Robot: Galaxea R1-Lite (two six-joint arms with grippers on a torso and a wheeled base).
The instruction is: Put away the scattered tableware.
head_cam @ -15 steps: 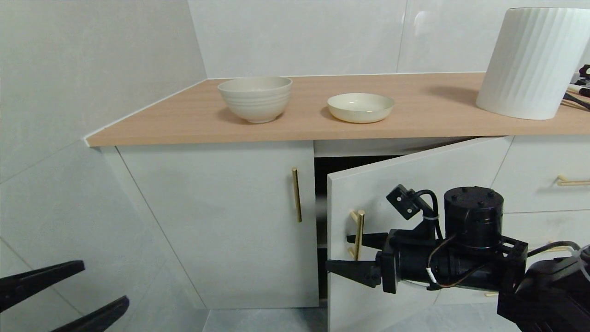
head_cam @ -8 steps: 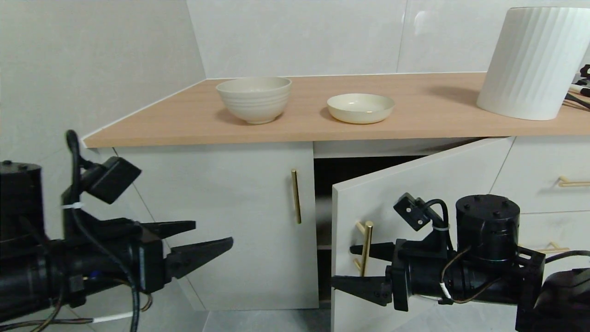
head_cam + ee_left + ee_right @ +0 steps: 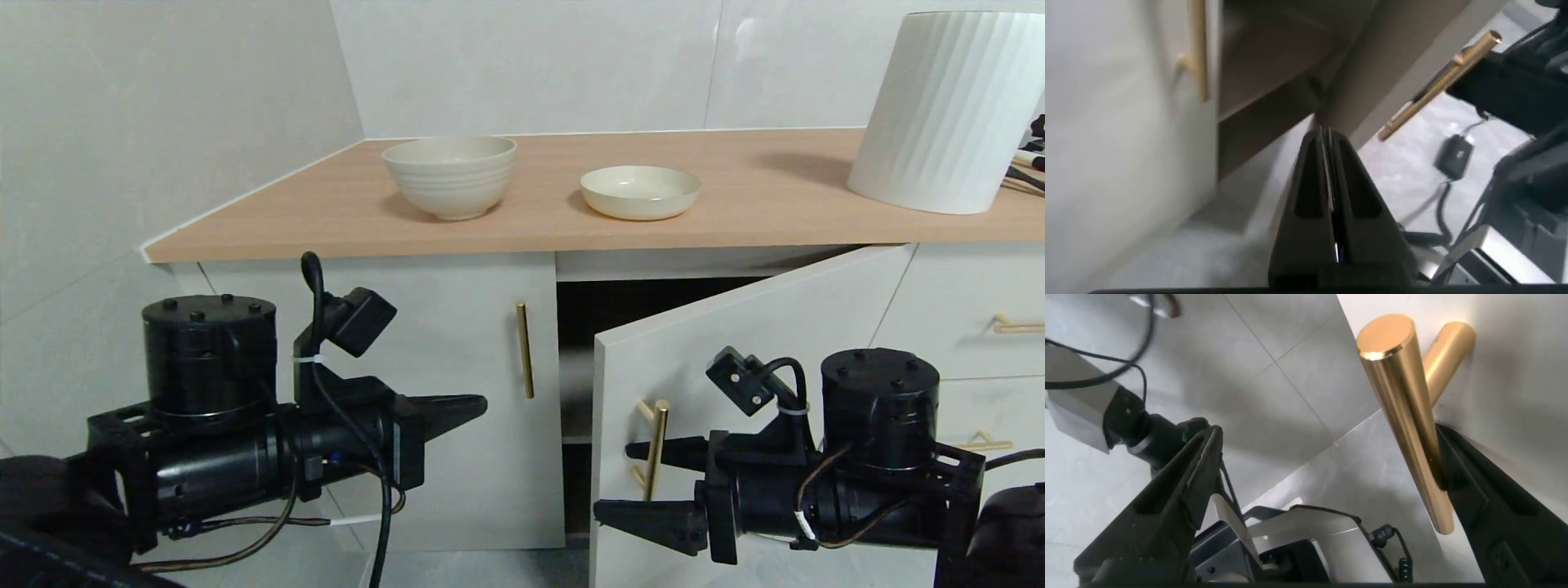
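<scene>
Below, right pincer (image 3: 653, 483) spread astride cylindrical brass handle (image 3: 659, 418), left pincer (image 3: 472, 403) clenched, ribbed bowl (image 3: 451, 175) above.

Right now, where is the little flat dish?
In the head view, the little dish sits on the wooden counter, to the right of the bigger bowl and above the half-open cabinet door.

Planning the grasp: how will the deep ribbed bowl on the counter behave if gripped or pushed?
The ribbed bowl looks rigid and glazed, probably ceramic: likely heavyish and chippable. Its smooth curved wall may slip in a pinch; a rim grip seems safer. Standing upright on a narrow foot on the countertop, it might tip if pushed high.
</scene>
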